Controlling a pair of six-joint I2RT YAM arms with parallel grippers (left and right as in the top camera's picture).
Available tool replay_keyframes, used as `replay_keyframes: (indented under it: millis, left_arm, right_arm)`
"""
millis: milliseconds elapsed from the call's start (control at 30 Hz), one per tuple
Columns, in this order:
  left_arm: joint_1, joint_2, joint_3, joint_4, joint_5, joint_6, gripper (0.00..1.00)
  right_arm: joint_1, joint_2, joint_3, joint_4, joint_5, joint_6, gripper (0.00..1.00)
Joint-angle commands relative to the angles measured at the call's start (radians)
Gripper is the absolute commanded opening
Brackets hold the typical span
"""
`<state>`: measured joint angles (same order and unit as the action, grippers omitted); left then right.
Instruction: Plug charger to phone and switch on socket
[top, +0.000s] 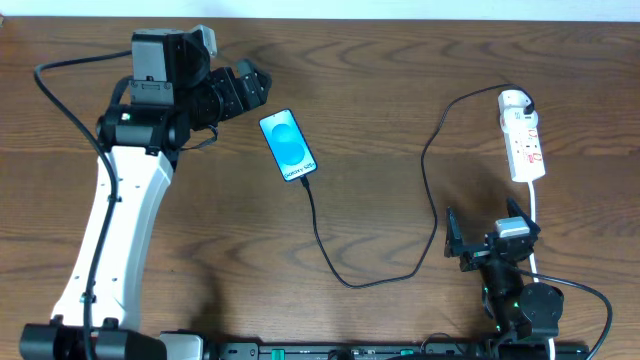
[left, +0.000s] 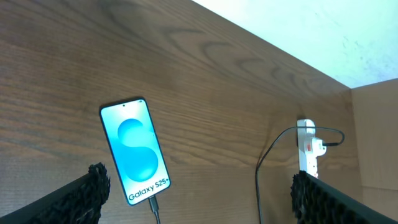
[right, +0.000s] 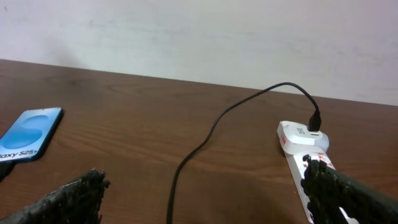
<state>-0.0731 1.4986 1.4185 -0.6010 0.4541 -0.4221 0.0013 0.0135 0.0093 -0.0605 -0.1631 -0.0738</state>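
The charger (top: 318, 240) is apparently sitting in both the centre phone (top: 288, 145) and upper-right socket (top: 524, 140), leaving only the switching-on, while the left gripper (top: 258, 85) and right gripper (top: 487, 228) are hanging open, empty.

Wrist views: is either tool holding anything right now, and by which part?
Nothing is held. The left tool and right tool both stand open and empty.

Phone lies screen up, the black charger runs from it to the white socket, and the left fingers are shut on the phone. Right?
No. The left fingers stand open, clear of the phone, as the left wrist view shows. The phone is screen up and the charger runs from it to the socket.
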Motion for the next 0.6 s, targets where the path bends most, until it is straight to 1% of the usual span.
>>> replay_keyframes:
  millis: [0, 67, 167, 233, 333, 400, 567]
  left_arm:
    - [0.003, -0.097, -0.003, -0.001, -0.094, 0.000, 0.95]
    - [0.003, -0.146, -0.015, -0.002, -0.138, 0.031, 0.95]
    - [0.003, -0.246, -0.074, 0.004, -0.161, 0.208, 0.95]
    - [0.003, -0.301, -0.120, 0.012, -0.161, 0.299, 0.95]
    - [0.003, -0.386, -0.208, 0.059, -0.161, 0.404, 0.95]
    - [0.004, -0.457, -0.289, 0.109, -0.166, 0.449, 0.95]
    - [0.004, -0.619, -0.496, 0.241, -0.240, 0.456, 0.95]
  right_arm:
    - [-0.007, -0.008, -0.004, -0.003, 0.007, -0.010, 0.99]
    - [-0.007, -0.008, -0.004, -0.003, 0.007, -0.010, 0.99]
    - [-0.007, -0.008, -0.004, -0.003, 0.007, -0.010, 0.99]
    - [-0.007, -0.008, -0.004, -0.003, 0.007, -0.010, 0.99]
    - [-0.007, -0.008, -0.004, -0.003, 0.007, -0.010, 0.99]
    - [-0.007, -0.008, -0.004, -0.003, 0.007, -0.010, 0.99]
    - [-0.007, -0.008, -0.004, -0.003, 0.007, -0.010, 0.99]
